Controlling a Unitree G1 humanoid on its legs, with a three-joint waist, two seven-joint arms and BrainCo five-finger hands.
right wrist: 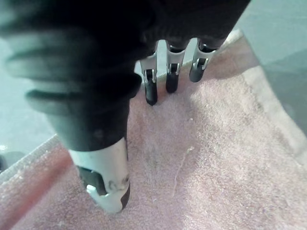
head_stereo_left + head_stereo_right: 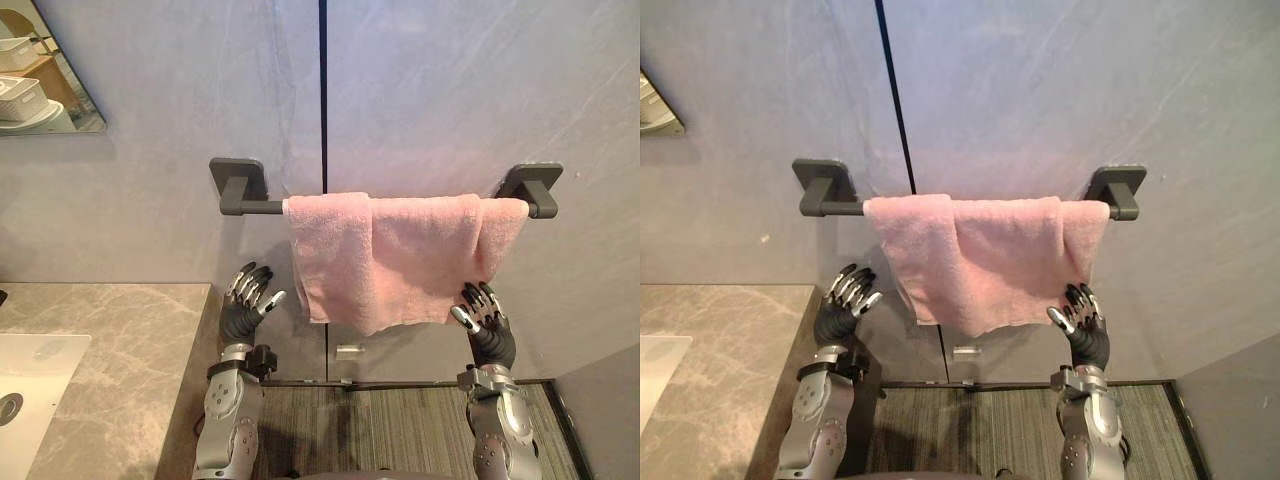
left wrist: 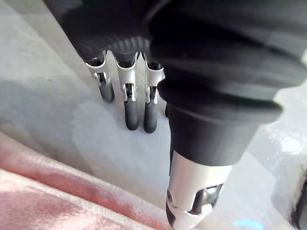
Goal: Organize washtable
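Squarely before the robot, a pink towel (image 2: 400, 255) hangs folded over a dark grey towel bar (image 2: 255, 207) fixed to the grey wall (image 2: 450, 90), its cloth bunched toward the bar's three o'clock end and its lower edge dipping lowest near the middle. A bare stretch of bar shows at the nine o'clock end, beside the bracket.

The left hand (image 2: 245, 305) is raised at about eight o'clock of the towel, just beside its hanging edge and apart from it. Its fingers (image 3: 129, 103) are straight and loosely spread toward the wall, holding nothing, with the towel's hem close by in the left wrist view.

The right hand (image 2: 485, 320) is up at the towel's five o'clock corner. Its fingers (image 1: 151, 88) are extended flat over the pink cloth and the thumb stands apart from them, so the hand is wide and grips nothing; whether the fingertips actually touch the cloth cannot be told.

At seven o'clock of the scene a marbled grey countertop (image 2: 120, 340) meets the wall, with the rim of a white sink (image 2: 35, 370) set into it. A mirror (image 2: 40, 70) at ten o'clock reflects white baskets (image 2: 20, 95). Striped grey flooring (image 2: 400, 430) lies below the towel, between the two arms.
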